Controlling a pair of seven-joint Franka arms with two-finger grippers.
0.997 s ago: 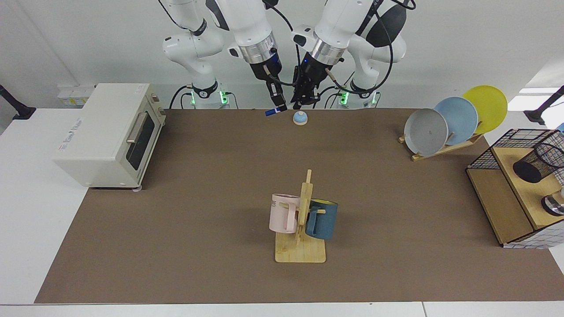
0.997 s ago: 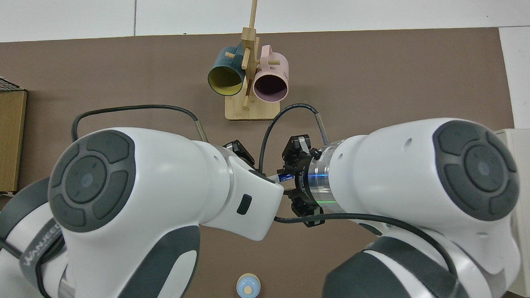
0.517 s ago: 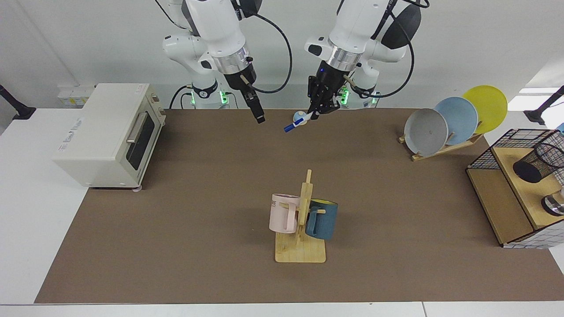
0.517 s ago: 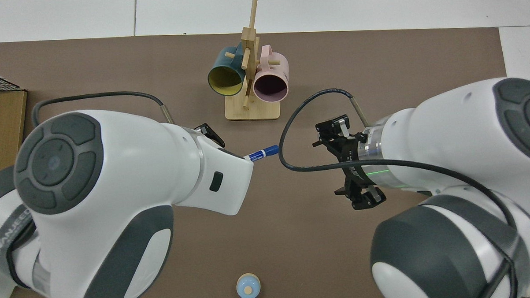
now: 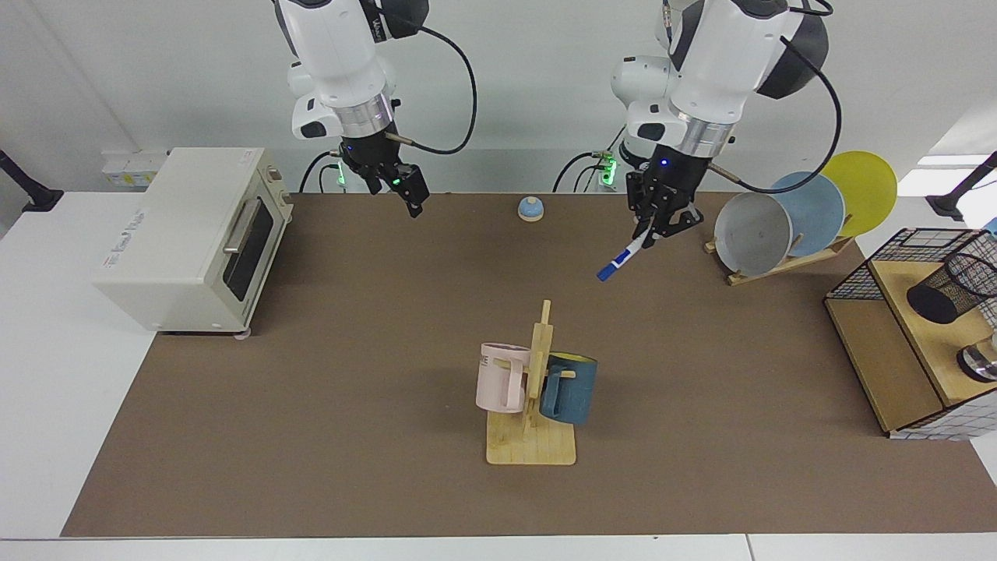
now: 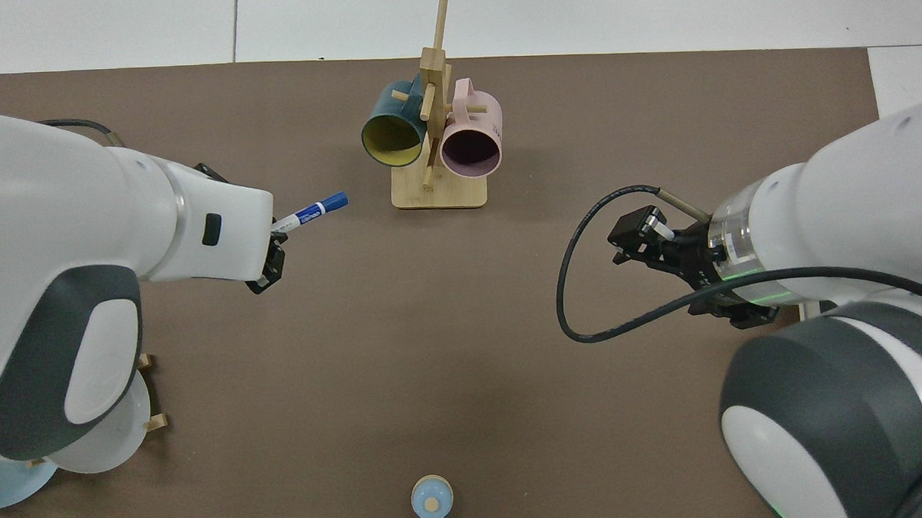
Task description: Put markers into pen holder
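The marker (image 5: 623, 259), a white barrel with a blue cap, hangs slanted above the mat with its cap end lowest. My left gripper (image 5: 653, 231) is shut on its upper end, just left of the plate rack. In the top view the marker (image 6: 311, 213) sticks out from under the left arm's wrist. The pen holder (image 5: 954, 288), a black mesh cup, sits on the wooden shelf at the far right of the facing view, well apart from the marker. My right gripper (image 5: 413, 201) hangs open and empty over the mat's far edge near the toaster oven; the top view also shows the right gripper (image 6: 633, 238).
A wooden mug tree (image 5: 537, 389) with a pink and a blue mug stands mid-mat. A plate rack (image 5: 787, 222) with three plates is beside the left gripper. A toaster oven (image 5: 195, 234), a small blue bell (image 5: 530, 208), a wire basket frame (image 5: 888, 261) and a shiny metal round object (image 5: 980, 362) are around.
The marker passed from the right gripper to the left gripper. The left arm carried it across the facing view toward the plate rack. The right arm drew back toward the toaster oven.
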